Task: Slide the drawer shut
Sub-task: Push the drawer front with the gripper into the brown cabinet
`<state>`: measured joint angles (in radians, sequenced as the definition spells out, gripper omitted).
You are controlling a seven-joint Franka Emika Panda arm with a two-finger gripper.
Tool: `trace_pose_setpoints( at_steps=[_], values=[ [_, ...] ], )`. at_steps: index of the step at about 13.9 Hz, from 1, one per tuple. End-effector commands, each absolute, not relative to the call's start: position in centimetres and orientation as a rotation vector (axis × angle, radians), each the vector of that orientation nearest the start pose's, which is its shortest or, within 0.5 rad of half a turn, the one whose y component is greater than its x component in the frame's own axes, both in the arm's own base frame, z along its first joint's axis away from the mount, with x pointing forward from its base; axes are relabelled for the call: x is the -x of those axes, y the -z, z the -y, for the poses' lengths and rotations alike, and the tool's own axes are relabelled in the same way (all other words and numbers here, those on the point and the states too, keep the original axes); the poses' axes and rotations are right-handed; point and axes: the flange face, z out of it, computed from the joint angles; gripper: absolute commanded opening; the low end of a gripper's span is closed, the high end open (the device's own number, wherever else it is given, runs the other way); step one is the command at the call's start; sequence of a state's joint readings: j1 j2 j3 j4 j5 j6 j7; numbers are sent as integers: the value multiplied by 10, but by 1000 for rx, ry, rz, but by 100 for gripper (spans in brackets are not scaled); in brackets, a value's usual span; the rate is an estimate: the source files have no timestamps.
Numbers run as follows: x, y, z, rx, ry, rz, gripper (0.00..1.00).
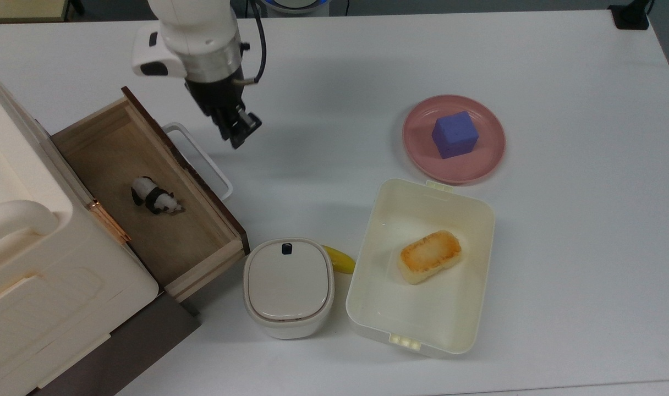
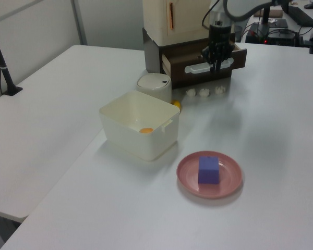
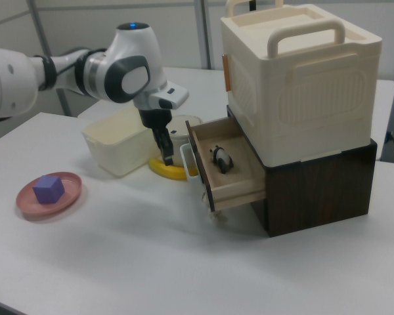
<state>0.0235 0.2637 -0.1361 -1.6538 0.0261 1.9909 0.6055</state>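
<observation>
- The gripper [image 1: 237, 133] is seen with fingers drawn together, nothing held between them.
- The drawer [image 1: 147, 192], pulled open, is found just beside the gripper, at the top view's left.

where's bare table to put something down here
Broad bare white table lies on the top view's right, past the round pink plate and cream open plastic tub. Crowded: small white lidded bin between tub and open wooden drawer.

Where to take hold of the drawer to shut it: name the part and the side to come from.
Use the white loop handle on the dark front panel of the drawer. It stands proud of the panel with a gap behind. Bring the tool in from the open table side, the top view's right, and push toward the cabinet.
</observation>
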Motion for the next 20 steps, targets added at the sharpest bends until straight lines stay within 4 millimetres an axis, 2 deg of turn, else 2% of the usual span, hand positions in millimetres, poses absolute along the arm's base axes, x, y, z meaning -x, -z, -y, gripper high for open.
trace_pose_setpoints(
  at_steps=[1,2,3,5,7,8,11,13,14,15,16,18,19,20],
  values=[
    [-659,-438,70,2955,222,-1181,23],
    [-666,-425,72,2956,245,-1202,23],
    [-669,-420,77,2951,269,-1226,23],
    [-674,-428,92,2915,365,-1267,22],
    [-676,-434,116,2881,452,-1318,21],
    [-679,-443,126,2859,524,-1328,21],
    [-688,-449,159,2807,690,-1384,21],
    [-687,-456,165,2812,736,-1369,23],
    [-686,-460,160,2854,738,-1316,27],
    [-679,-463,142,2938,648,-1203,30],
    [-669,-466,117,3051,480,-1036,36],
    [-644,-477,71,3135,197,-686,43],
    [-635,-487,60,3140,132,-544,50],
    [-627,-494,49,3150,68,-393,70]
  ],
)
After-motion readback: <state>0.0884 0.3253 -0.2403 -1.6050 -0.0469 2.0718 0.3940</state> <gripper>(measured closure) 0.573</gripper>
